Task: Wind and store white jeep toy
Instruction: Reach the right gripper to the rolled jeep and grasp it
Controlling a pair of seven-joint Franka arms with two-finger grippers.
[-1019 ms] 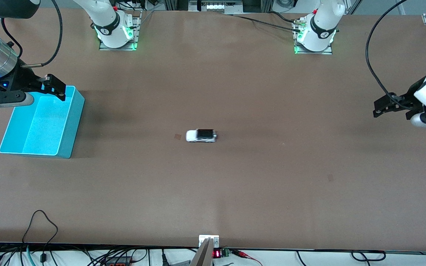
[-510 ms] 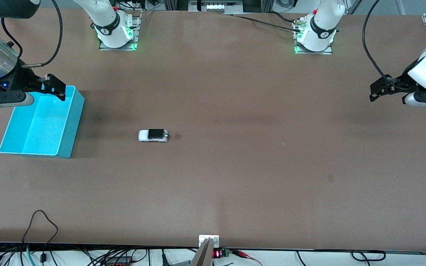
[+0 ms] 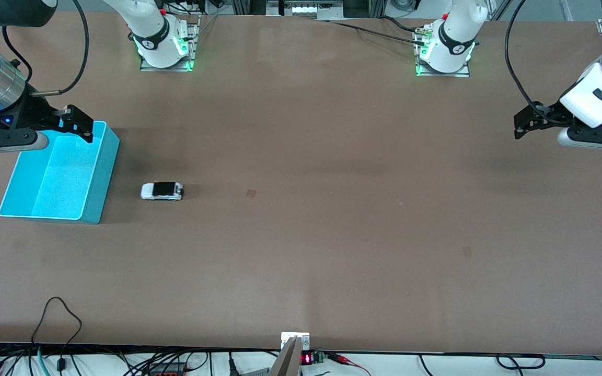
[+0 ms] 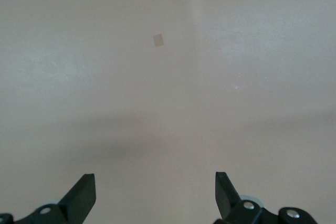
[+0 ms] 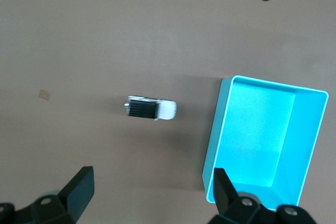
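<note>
Now I see the white jeep toy (image 3: pixel 162 191) on the table (image 3: pixel 332 235) left of the frame's centre, just beside the turquoise bin (image 3: pixel 100 177), with my right gripper (image 3: pixel 79 124) over the bin's upper rim and my left gripper (image 3: pixel 521 123) at mid-right, both spread wide and empty.

I see the white jeep toy (image 3: pixel 162 191) standing upright on its wheels on the brown desk (image 3: pixel 332 235), with nothing holding it. It is a tiny boxy car with a white body, a black roof panel and dark windows. It lies lengthwise along the desk, toward the right arm's end, near the turquoise bin (image 3: pixel 94 209) but apart from it, with bare desk between them. From the right wrist view I read the same jeep (image 5: pixel 150 109) beside the bin (image 5: pixel 215 145).
</note>
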